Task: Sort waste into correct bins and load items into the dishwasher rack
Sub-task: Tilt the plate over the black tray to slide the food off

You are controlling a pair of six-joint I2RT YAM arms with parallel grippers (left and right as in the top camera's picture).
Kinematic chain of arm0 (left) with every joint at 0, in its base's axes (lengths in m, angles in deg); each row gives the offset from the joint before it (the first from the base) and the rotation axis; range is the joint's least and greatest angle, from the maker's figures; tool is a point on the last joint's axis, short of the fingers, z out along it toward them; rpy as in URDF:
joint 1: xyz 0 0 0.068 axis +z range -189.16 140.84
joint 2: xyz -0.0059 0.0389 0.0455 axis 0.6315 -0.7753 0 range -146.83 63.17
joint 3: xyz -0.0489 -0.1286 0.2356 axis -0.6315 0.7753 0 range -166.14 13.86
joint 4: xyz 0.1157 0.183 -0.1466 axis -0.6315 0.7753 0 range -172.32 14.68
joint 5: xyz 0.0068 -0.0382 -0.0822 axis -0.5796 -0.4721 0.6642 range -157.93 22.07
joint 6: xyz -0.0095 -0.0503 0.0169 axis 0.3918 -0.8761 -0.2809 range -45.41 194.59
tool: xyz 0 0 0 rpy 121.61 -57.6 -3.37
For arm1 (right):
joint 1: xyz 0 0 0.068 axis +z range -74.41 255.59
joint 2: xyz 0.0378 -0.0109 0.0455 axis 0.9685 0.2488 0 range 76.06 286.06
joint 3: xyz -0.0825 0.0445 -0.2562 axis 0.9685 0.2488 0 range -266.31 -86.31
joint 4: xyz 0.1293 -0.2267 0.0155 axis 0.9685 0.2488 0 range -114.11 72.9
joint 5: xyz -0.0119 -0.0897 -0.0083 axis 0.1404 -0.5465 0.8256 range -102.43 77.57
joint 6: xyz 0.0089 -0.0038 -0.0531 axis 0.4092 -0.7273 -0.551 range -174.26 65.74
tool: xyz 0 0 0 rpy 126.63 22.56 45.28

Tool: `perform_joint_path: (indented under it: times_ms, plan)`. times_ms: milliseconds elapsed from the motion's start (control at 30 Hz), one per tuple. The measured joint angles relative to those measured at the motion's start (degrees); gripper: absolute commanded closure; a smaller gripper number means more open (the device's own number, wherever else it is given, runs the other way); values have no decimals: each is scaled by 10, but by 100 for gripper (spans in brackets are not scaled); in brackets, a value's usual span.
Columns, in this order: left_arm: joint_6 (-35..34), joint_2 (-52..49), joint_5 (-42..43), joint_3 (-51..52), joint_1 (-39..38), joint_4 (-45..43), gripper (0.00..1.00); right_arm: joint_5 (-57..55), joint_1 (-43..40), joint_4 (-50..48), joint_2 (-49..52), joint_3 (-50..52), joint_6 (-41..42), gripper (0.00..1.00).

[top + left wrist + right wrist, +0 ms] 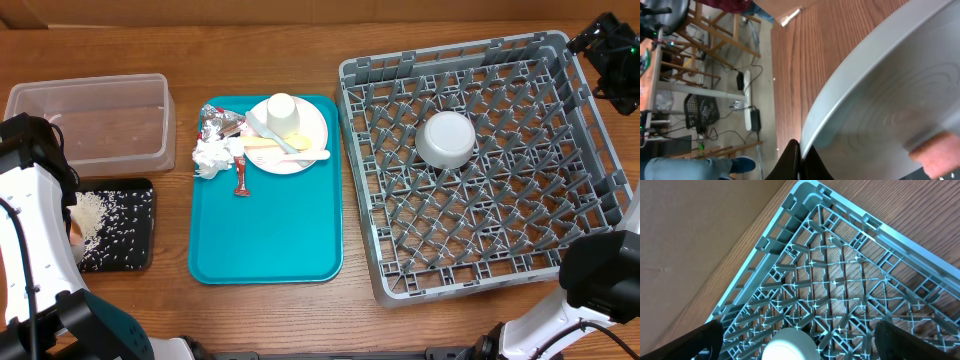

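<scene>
Overhead, looking down on a wooden bench [300, 320] carrying the dishwasher rack [470, 288] on the right, a teal tray [265, 230] in the middle, and the clear tub [100, 125] at the far left with the black tray [130, 258] just in front of it.

Clenching the left jaws on the rim of the round grey-white plate [880, 100], as seen through the left wrist camera, with the small orange food cube [935, 150], blurred, lying against the plate's face at the lower right of that view. Not making out the plate itself from overhead, the left arm [35, 200] covering that spot beside the black tray. Finding loose white rice grains [100, 215] heaped and scattered over the black tray.

Hanging the right jaws spread wide, grasping nothing, above the far right corner of the rack. Spotting the small white bowl [445, 138] resting among the pegs in the far middle of the rack.

Noting the pinkish-white plate [310, 135] lying at the far end of the teal tray, bearing the small white cup [282, 110] and the yellow and pale utensils [290, 150]. Noting, just left of that plate on the tray, the silver foil wrapper [220, 122], the crumpled white napkin [210, 155] and the small red sachet [241, 180].
</scene>
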Motion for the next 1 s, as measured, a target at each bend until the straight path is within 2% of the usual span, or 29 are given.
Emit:
perform_joint_path:
  times_ms: [367,1000]
  plan:
    - [0,0,-4,0,-13,-28,96,0,0,0,0,0,0,0]
    - [5,0,7,0,-14,-19,96,0,0,0,0,0,0,0]
